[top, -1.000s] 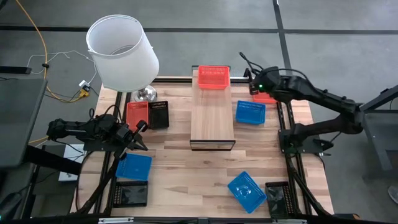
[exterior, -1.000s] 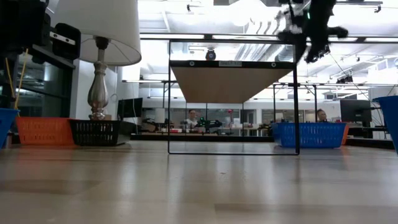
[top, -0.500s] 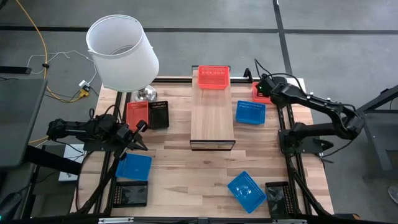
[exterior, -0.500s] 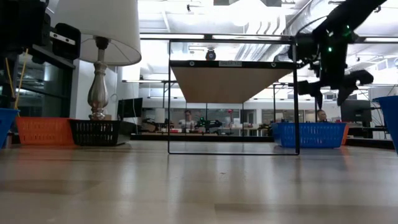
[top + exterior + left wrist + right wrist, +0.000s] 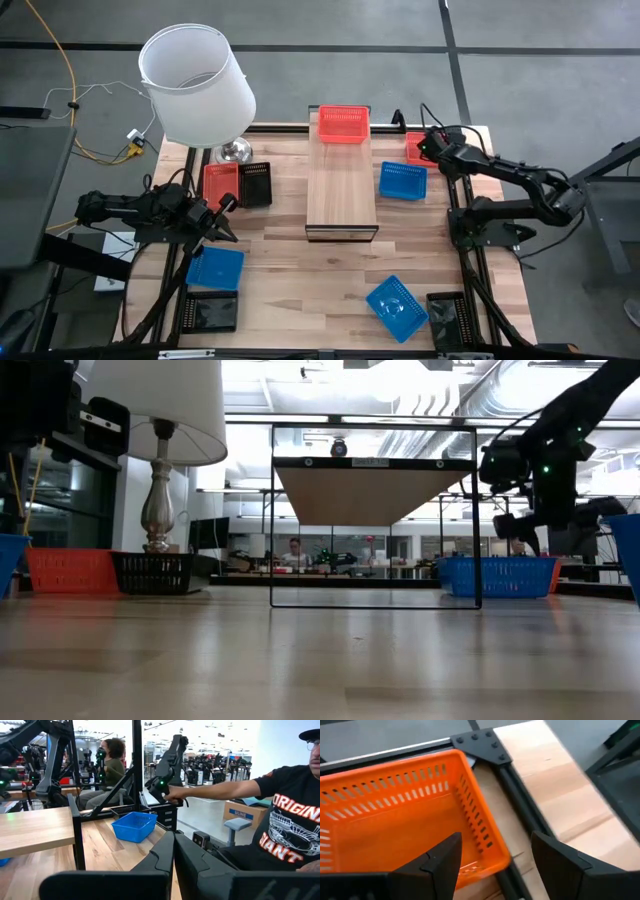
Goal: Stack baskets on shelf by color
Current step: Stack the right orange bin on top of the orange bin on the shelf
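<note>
A red basket [image 5: 343, 124] sits on the far end of the light-wood shelf [image 5: 340, 195]. Another red basket [image 5: 414, 150] lies at the table's far right corner. My right gripper [image 5: 430, 150] hangs open just above it, slanting down. In the right wrist view one finger [image 5: 437, 862] stands over the inside of this basket [image 5: 390, 820] and the other [image 5: 565, 865] outside its side wall, with no touch showing. A blue basket [image 5: 403, 181] lies right of the shelf. My left gripper [image 5: 226, 214] waits shut at the table's left.
A red [image 5: 220, 182] and a black basket [image 5: 255, 184] stand by the lamp [image 5: 197, 85] at the far left. Blue baskets [image 5: 215, 267] [image 5: 397, 307] and black ones [image 5: 212, 310] [image 5: 445, 315] lie near the front. A person [image 5: 285, 820] sits beyond the table.
My right gripper has come down from high above the shelf's far right side toward the red basket at the far right corner. It has also tipped to point more steeply down. No basket has moved.
</note>
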Tool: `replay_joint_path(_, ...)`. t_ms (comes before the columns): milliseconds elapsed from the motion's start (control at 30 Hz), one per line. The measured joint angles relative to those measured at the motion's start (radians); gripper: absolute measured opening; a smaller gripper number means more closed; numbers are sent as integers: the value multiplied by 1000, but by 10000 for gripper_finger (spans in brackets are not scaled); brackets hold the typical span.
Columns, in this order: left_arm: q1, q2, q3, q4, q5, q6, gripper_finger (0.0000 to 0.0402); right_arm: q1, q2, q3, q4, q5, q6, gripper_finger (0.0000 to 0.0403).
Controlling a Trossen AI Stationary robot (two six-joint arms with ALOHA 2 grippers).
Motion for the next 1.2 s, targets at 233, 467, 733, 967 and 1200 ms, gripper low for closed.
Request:
replay_joint_path(233,0,0,0,0,0,0,1,-39,3,-38,128,-25,-59,226)
replay_joint_path(467,0,0,0,0,0,0,1,-85,74,-47,160,-49,-81,211)
replay_joint_path(733,0,0,0,0,0,0,1,-89,155,-47,222,-59,-115,125)
replay_joint_path(967,0,0,0,0,0,0,1,-80,135,-46,195,-46,-133,11)
replay_joint_path(1200,0,0,0,0,0,0,1,-33,-9,-8,90,-19,-147,2)
